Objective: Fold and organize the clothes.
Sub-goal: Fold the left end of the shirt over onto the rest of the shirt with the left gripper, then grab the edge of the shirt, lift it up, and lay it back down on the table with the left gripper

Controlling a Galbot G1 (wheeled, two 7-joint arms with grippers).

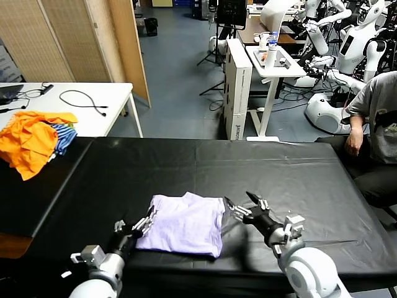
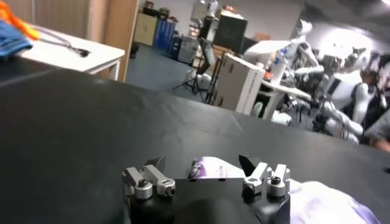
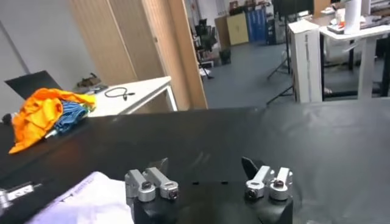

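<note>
Head view first: the right hand (image 1: 239,207) sits low over the black-covered desk (image 1: 298,180), fingers spread wide and holding nothing, its tips just at the right edge of the pale lavender short-sleeved cotton T-shirt (image 1: 186,225). Across the cloth, the left hand (image 1: 144,222) is parted just as wide and empty too, tips at the shirt's left edge. From the right wrist camera both fingers of the right hand (image 3: 205,168) frame bare black desk, with a corner of the lavender shirt (image 3: 85,198) off to one side. The left wrist camera shows the left hand (image 2: 201,165) splayed, a strip of the shirt (image 2: 213,167) lying between the fingertips.

The shirt itself lies near the front edge of the desk, already doubled into a rough rectangle, the far edge bunched and uneven. It looks light and limp; it should sag and slide if lifted by one point, so a pinch on a doubled edge or corner seems safest. Further out, a heap of bright orange garments (image 1: 31,139) with a blue-and-white striped piece (image 1: 64,138) sits at the far left.
</note>
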